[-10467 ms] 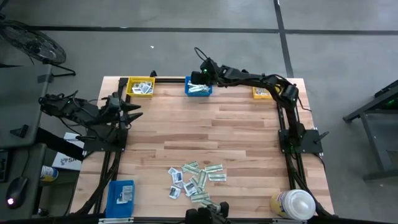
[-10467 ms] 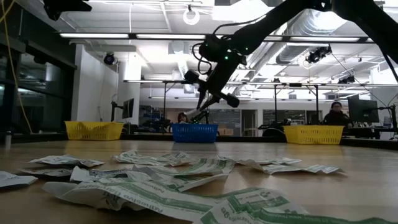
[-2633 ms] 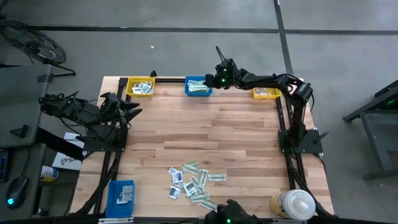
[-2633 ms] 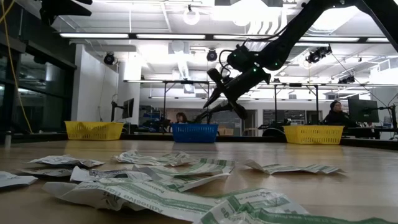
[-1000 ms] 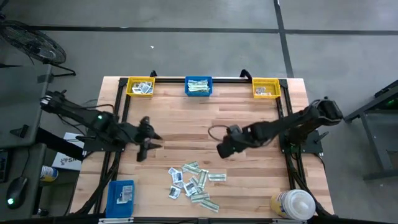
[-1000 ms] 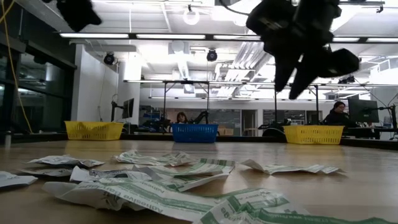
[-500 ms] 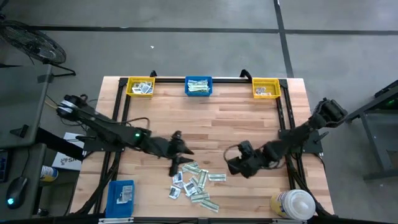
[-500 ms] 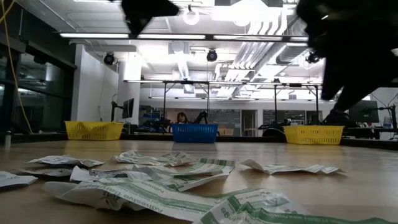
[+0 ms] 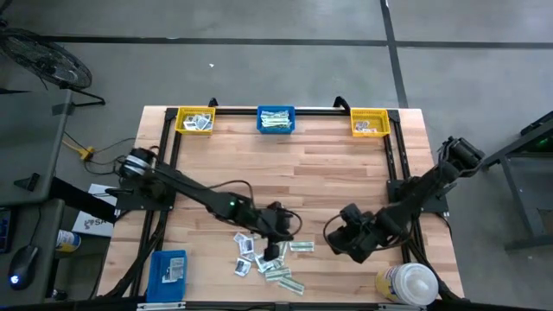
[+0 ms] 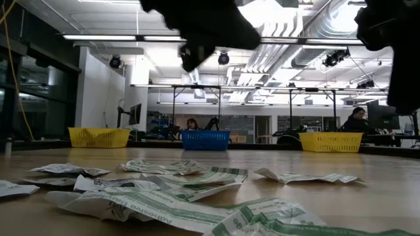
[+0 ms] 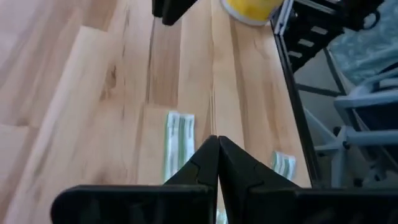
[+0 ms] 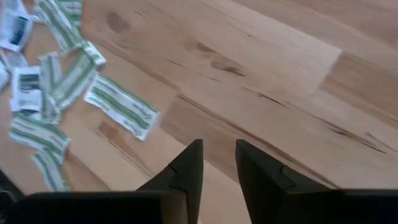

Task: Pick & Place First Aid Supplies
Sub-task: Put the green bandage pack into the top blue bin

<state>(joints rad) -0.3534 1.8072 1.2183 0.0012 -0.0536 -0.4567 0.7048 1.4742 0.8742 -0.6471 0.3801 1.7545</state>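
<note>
Left pincer [image 9: 281,231] over packets [image 9: 270,254]; four bins: two yellow, two blue.

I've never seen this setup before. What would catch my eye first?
The scattered pile of packets near the table's front edge, with the left gripper, fingers shut, right over it. The right gripper, slightly open, hangs just beside the pile. Three small bins line the far edge.

Light: bright, from long ceiling lamps [image 10: 197,37] in the room.
Glare: white glow at one lamp.
Blur: arms dark and smeared up close; nearest packets [image 10: 151,206] soft.
</note>
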